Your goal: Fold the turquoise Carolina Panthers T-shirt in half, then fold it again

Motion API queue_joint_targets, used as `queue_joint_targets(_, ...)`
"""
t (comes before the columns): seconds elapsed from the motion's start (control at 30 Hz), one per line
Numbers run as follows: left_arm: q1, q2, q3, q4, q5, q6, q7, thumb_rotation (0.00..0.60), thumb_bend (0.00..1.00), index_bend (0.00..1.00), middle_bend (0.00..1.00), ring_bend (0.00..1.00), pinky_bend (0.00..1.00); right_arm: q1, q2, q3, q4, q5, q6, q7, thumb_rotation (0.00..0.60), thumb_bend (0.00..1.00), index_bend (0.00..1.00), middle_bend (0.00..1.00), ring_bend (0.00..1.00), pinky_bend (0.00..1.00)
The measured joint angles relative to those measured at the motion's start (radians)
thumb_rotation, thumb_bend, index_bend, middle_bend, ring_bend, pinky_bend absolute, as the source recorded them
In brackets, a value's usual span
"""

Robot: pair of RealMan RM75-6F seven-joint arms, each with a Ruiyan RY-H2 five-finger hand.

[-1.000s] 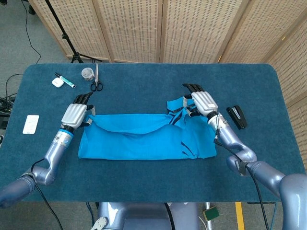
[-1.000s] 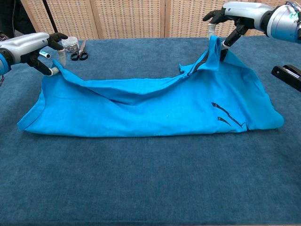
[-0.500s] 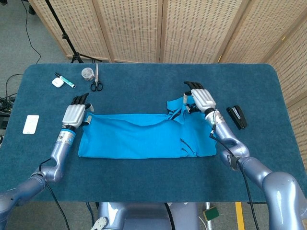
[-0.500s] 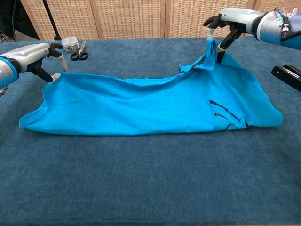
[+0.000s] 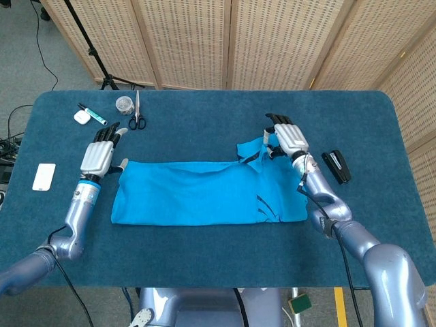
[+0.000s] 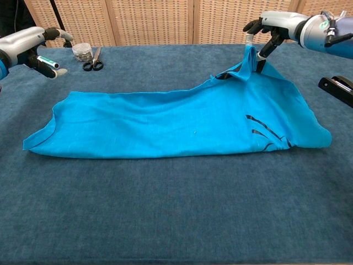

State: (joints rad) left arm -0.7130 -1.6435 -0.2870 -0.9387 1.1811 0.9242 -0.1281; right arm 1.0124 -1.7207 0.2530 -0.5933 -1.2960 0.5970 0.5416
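The turquoise T-shirt (image 5: 197, 194) lies folded into a long band across the middle of the table, with black print near its right end (image 6: 265, 132). My right hand (image 5: 289, 139) pinches the shirt's far right corner and holds it a little above the table; in the chest view this hand (image 6: 276, 25) shows at the top right with the cloth peaked under it. My left hand (image 5: 99, 155) hovers just beyond the shirt's far left corner with fingers apart and nothing in it; the chest view shows this hand (image 6: 27, 49) clear of the cloth.
Scissors (image 5: 137, 116), a small jar (image 5: 124, 103), a marker (image 5: 95, 117) and a white case (image 5: 82, 116) lie at the far left. A white phone (image 5: 44, 176) sits near the left edge. A black stapler (image 5: 335, 165) lies right of the shirt.
My left hand has let go of the shirt's far left corner and drawn away to the left. That end of the cloth has dropped flat. My right hand keeps its corner.
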Motion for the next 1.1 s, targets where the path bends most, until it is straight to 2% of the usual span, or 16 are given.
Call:
queue_joint_targets(0.23,0.042,0.097,-0.003,-0.163,-0.012,0.047,0.048,0.600,0.36,0.00,0.00,0.00,0.00,0.035,-0.053,0.023,0.121,0.034,-0.067,-0.008,0.600,0.57,0.66,0.08,0.00,0.00)
queue_joint_targets(0.37,0.059,0.135,-0.001,-0.219,-0.026,0.060,0.085,0.600,0.36,0.00,0.00,0.00,0.00,0.053,-0.089,0.034,0.188,0.054,-0.116,-0.019,0.600,0.56,0.64,0.07,0.00,0.00)
queue_joint_targets(0.4,0.062,0.140,0.000,-0.229,-0.030,0.060,0.091,0.600,0.36,0.00,0.00,0.00,0.00,0.057,-0.098,0.037,0.202,0.059,-0.128,-0.023,0.600,0.50,0.54,0.05,0.00,0.00)
queue_joint_targets(0.43,0.064,0.146,0.001,-0.239,-0.034,0.061,0.097,0.600,0.36,0.00,0.00,0.00,0.00,0.062,-0.109,0.039,0.220,0.064,-0.141,-0.028,0.600,0.35,0.37,0.03,0.00,0.00)
queue_joint_targets(0.5,0.069,0.155,0.002,-0.254,-0.038,0.064,0.103,0.600,0.36,0.00,0.00,0.00,0.00,0.068,-0.126,0.043,0.249,0.072,-0.163,-0.039,0.600,0.08,0.08,0.00,0.00,0.00)
queue_joint_targets(0.53,0.071,0.161,0.003,-0.262,-0.040,0.066,0.108,0.600,0.36,0.00,0.00,0.00,0.00,0.074,-0.139,0.048,0.271,0.081,-0.175,-0.046,0.600,0.00,0.01,0.00,0.00,0.00)
queue_joint_targets(0.6,0.076,0.169,0.004,-0.271,-0.044,0.071,0.113,0.600,0.36,0.00,0.00,0.00,0.00,0.084,-0.159,0.065,0.304,0.103,-0.186,-0.055,0.600,0.00,0.00,0.00,0.00,0.00)
queue_joint_targets(0.83,0.087,0.187,0.004,-0.288,-0.058,0.083,0.121,0.600,0.37,0.00,0.00,0.00,0.00,0.145,-0.235,0.194,0.434,0.248,-0.193,-0.157,0.600,0.00,0.00,0.00,0.00,0.00)
queue_joint_targets(0.93,0.089,0.191,0.005,-0.291,-0.059,0.083,0.119,0.600,0.37,0.00,0.00,0.00,0.00,0.166,-0.253,0.241,0.459,0.299,-0.204,-0.221,0.600,0.00,0.00,0.00,0.00,0.00)
queue_joint_targets(1.1,0.094,0.198,0.009,-0.298,-0.049,0.092,0.113,0.600,0.37,0.00,0.00,0.00,0.00,0.177,-0.257,0.280,0.453,0.341,-0.202,-0.292,0.600,0.00,0.00,0.00,0.00,0.00)
